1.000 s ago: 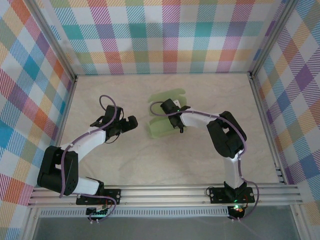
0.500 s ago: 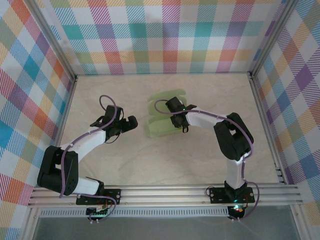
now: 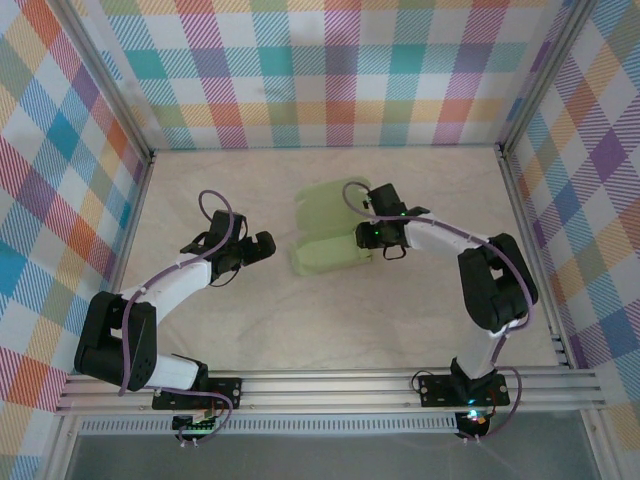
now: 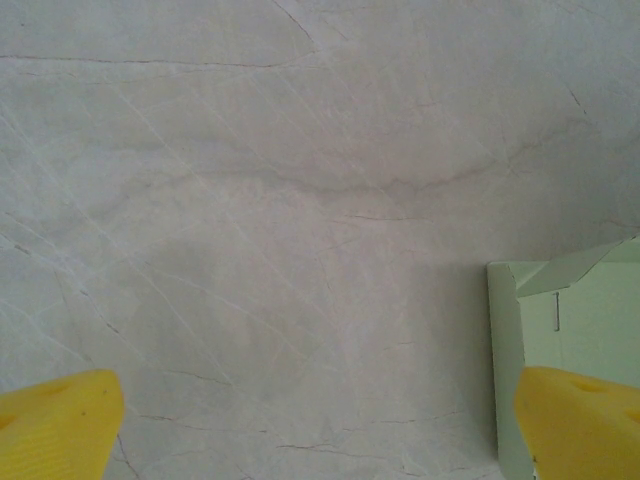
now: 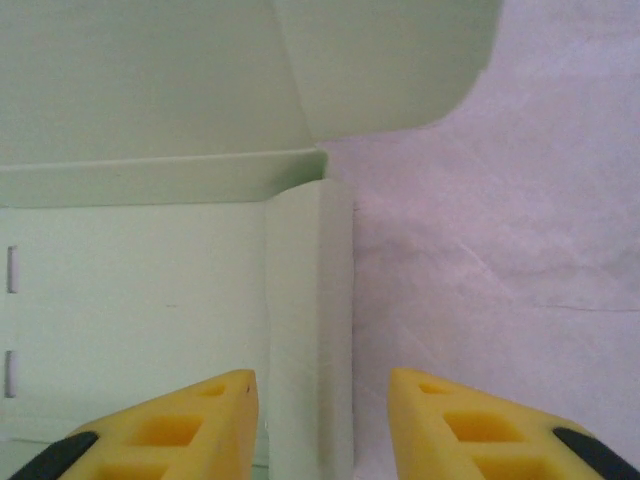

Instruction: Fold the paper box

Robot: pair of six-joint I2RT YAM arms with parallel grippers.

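Observation:
The paper box (image 3: pixel 325 238) is pale sage-green card lying partly folded in the middle of the table, with a flap spread out behind it. My right gripper (image 3: pixel 366 237) is at the box's right end and stands open. In the right wrist view the box's (image 5: pixel 140 290) narrow upright side strip stands between the right gripper's (image 5: pixel 320 405) yellow fingers (image 5: pixel 170 430) with a gap on each side, and a rounded flap lies beyond. My left gripper (image 3: pixel 265 244) waits wide open just left of the box. In its wrist view the left gripper (image 4: pixel 320 430) spans bare table and the box's (image 4: pixel 575 310) edge shows beside the right finger (image 4: pixel 580 420).
The pale marbled table (image 3: pixel 250 320) is enclosed by checked walls on the left, back and right, with aluminium rails (image 3: pixel 330 385) along the near edge. Open floor lies in front of the box and towards the right wall.
My right gripper was shut over the box; it has opened and drawn back right to the box's right end. The back flap lies flatter. The left arm has not moved.

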